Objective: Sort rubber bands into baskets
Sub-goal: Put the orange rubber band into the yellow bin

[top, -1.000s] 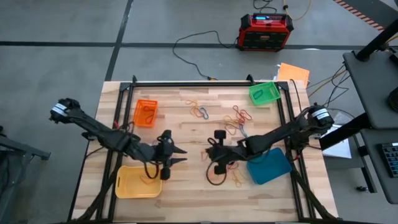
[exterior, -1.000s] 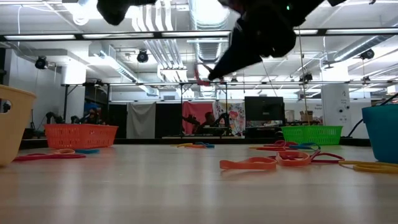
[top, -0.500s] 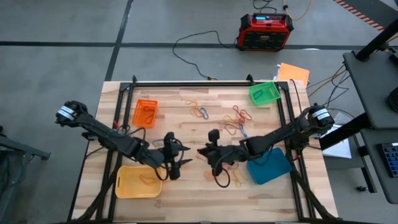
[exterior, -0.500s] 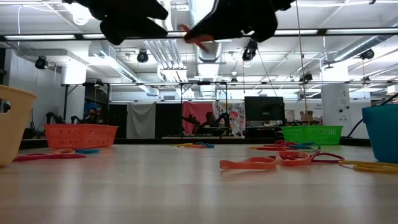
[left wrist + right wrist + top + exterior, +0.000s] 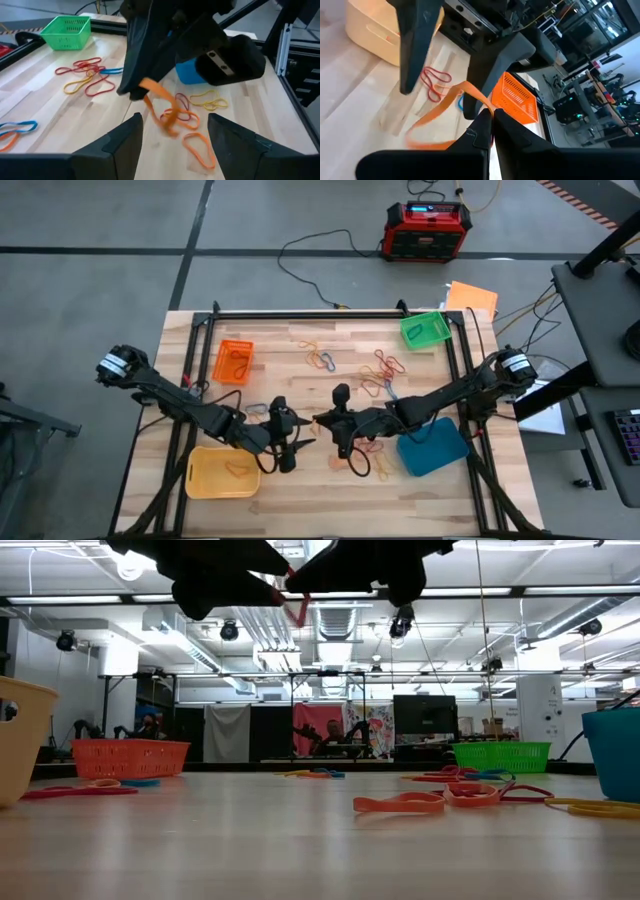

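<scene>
My right gripper (image 5: 319, 420) is shut on an orange rubber band (image 5: 437, 115) above the table's middle. My left gripper (image 5: 303, 436) faces it, open; its two fingers (image 5: 131, 145) stand on either side of the hanging band (image 5: 159, 102), and I cannot tell whether they touch it. The orange basket (image 5: 234, 361) stands at the far left, the green one (image 5: 425, 329) at the far right, the blue one (image 5: 432, 446) at the near right and the yellow one (image 5: 222, 472) at the near left. Several loose bands (image 5: 384, 366) lie on the table. My right gripper pinches the orange band at one end of its loop (image 5: 479, 101) between its two shut fingertips. The fingers come level from the table's right side. The band hangs slack below them, clear of the table (image 5: 297, 608).
More bands lie near the blue basket (image 5: 378, 468) and by the orange basket (image 5: 256, 409). A red-black box (image 5: 428, 230) and black cables lie on the floor beyond the far edge. Black frame rails run along the table's left and right sides.
My right gripper has gone up and toward the table's left with the band, which is lifted clear and hangs. My left gripper has gone toward the table's right, closing on the right gripper until its open fingers flank the band.
</scene>
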